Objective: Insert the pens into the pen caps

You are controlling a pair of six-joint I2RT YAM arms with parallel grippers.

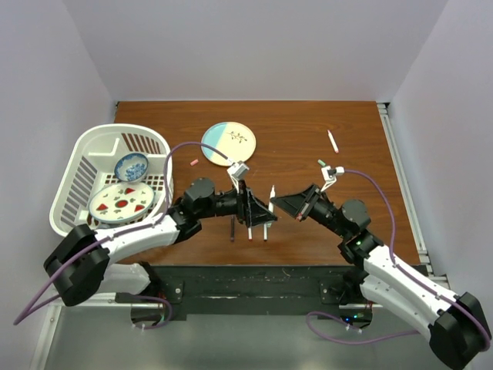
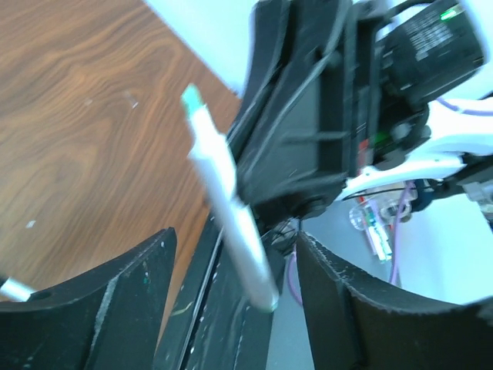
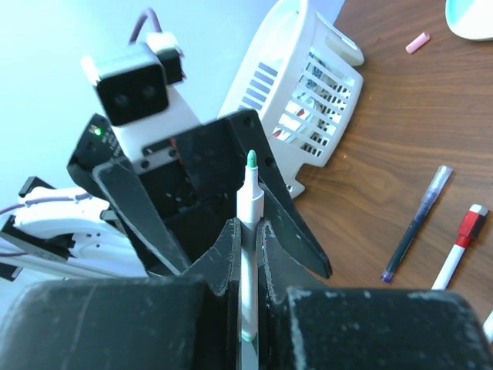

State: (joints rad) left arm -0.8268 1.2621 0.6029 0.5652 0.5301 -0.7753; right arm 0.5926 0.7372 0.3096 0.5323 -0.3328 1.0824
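Green-tipped pen (image 3: 248,202), a sliver from above, sat pinched in the right gripper (image 3: 248,233) in its wrist view, facing the left gripper (image 2: 235,245), spread wide and empty.

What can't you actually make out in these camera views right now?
Right wrist view: the green-tipped pen's lower barrel is hidden between the right pincer's fingers.
Right wrist view: the red-capped pen's near end is hidden behind that pincer's body.
Left wrist view: the green-tipped pen is blurred, so no markings are readable.
Top view: the green cap is too small to show its open end.
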